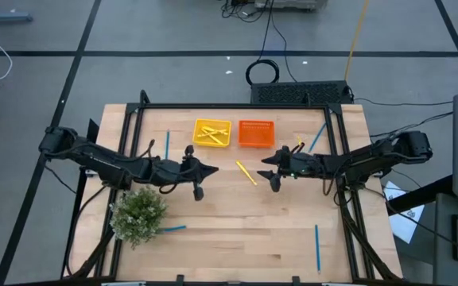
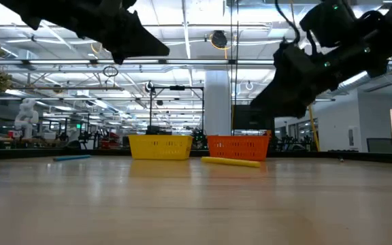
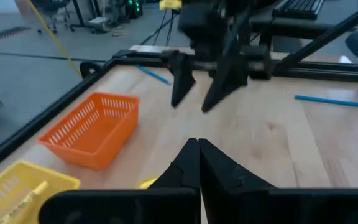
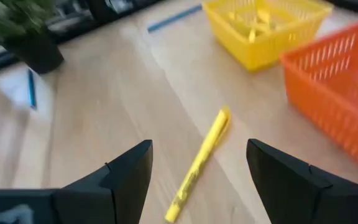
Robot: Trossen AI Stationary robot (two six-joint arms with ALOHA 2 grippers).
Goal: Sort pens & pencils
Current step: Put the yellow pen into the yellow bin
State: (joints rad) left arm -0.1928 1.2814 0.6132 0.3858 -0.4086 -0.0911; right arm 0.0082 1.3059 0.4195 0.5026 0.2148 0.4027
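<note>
Figure: approach to the loose yellow pen. I have the right gripper [image 1: 274, 179] hanging above the desk [image 1: 237, 230] with its jaws spread wide and holding nothing; in the right wrist view the yellow pen [image 4: 199, 163] lies on the wood ahead of the gap between the two fingers. In the overhead view this yellow pen [image 1: 246, 172] sits between the two arms, just in front of the orange tray [image 1: 256, 133] and nearer to my right gripper than to the left one. Its long axis runs on a diagonal, one end toward the yellow tray [image 1: 212, 133], the other toward the right gripper. I judge that the wrist needs turning so the jaws close across that axis, not along it.

The left gripper [image 1: 198, 176] hovers on the other side of the pen, jaws pressed together and empty. The yellow tray already holds some yellow sticks; the orange tray looks empty from above. Blue pens remain scattered: one near the potted plant [image 1: 139, 213], one at the near right [image 1: 317, 247], one at the far left [image 1: 167, 144], one at the far right [image 1: 317, 137].
</note>
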